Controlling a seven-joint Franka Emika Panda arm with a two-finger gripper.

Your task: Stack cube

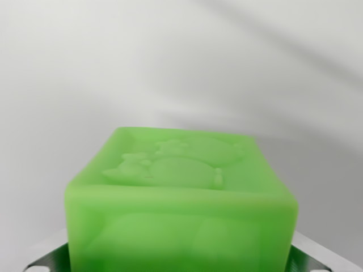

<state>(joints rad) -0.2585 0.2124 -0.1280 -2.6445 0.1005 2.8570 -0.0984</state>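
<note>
Honestly, your hand [181, 263] looks clamped on the green cube [181, 198], so keep it level while lining up.

Green cube [181, 198] between fingers [48, 262]

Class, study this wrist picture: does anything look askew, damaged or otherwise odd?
Nothing stands out. The green cube looks whole, its embossed top face intact, filling the lower frame against a plain pale background. Grey metal shows at both lower corners.
</note>
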